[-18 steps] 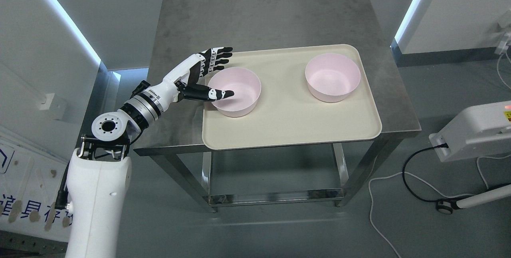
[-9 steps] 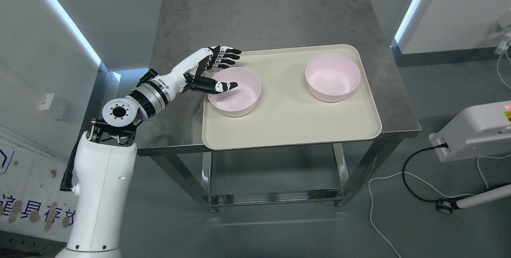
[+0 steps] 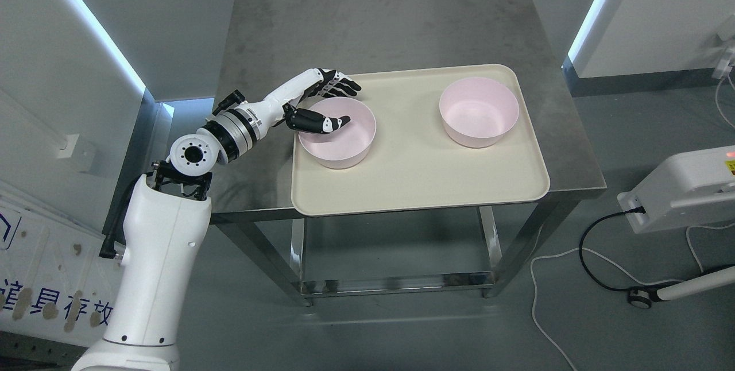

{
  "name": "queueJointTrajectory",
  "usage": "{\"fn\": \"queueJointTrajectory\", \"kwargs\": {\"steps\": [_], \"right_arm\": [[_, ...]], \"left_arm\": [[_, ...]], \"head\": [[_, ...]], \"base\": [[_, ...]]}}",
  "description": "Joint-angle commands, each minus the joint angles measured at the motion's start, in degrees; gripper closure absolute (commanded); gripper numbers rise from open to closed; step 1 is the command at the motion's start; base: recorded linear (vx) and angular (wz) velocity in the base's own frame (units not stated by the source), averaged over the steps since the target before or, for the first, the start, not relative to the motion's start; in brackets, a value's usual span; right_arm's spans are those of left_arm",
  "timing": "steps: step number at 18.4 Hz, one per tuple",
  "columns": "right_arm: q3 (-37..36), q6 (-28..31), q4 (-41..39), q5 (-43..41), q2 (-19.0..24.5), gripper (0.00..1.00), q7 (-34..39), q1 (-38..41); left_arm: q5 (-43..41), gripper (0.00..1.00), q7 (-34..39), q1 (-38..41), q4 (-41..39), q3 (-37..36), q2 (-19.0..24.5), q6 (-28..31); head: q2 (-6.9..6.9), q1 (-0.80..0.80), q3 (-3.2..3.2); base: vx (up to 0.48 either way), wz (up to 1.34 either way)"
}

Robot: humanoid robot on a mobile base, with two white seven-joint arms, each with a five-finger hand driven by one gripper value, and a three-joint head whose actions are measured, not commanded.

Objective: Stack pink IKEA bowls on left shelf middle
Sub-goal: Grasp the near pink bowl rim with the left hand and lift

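Two pink bowls stand on a beige tray [image 3: 419,184] on a steel table [image 3: 373,20]. The left bowl [image 3: 344,144] is near the tray's left edge, the right bowl [image 3: 478,111] near its far right corner. My left hand [image 3: 346,104] reaches in from the lower left and straddles the left bowl's far-left rim. Its thumb [image 3: 327,124] is inside the bowl and its fingers [image 3: 342,85] lie outside, behind the rim. The fingers are spread and not clamped, and the bowl rests flat on the tray. The right arm is out of view.
The table's front edge carries the tray's near rim, slightly overhanging. A lower steel crossbar runs under the table. A white device [image 3: 683,187] with cables [image 3: 545,279] on the floor stands at the right. Walls close in at the left.
My left arm has swung forward and to the right, carrying the hand further over the left bowl's rim, with the thumb deeper inside. Both bowls have stayed in place.
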Motion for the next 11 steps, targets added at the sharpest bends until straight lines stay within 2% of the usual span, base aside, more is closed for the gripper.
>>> {"fn": "queueJointTrajectory", "kwargs": {"steps": [1,5,8,11], "right_arm": [[-0.3,0.0,-1.0,-0.1,-1.0,0.0,0.0,0.0],[-0.3,0.0,-1.0,-0.1,-1.0,0.0,0.0,0.0],[-0.3,0.0,-1.0,-0.1,-1.0,0.0,-0.1,0.0],[-0.3,0.0,-1.0,-0.1,-1.0,0.0,0.0,0.0]], "left_arm": [[-3.1,0.72,-0.1,-0.7,3.7,-3.1,-0.2,-2.5],[-7.9,0.79,-0.4,-0.7,3.8,-3.2,-0.2,-6.8],[-8.0,0.95,-0.4,-0.8,3.8,-2.6,-0.3,-9.7],[-7.6,1.0,-0.5,-1.7,3.7,-0.6,-2.0,-11.5]], "head": [[0.0,0.0,0.0],[0.0,0.0,0.0],[0.0,0.0,0.0],[0.0,0.0,0.0]], "base": [[0.0,0.0],[0.0,0.0],[0.0,0.0],[0.0,0.0]]}}
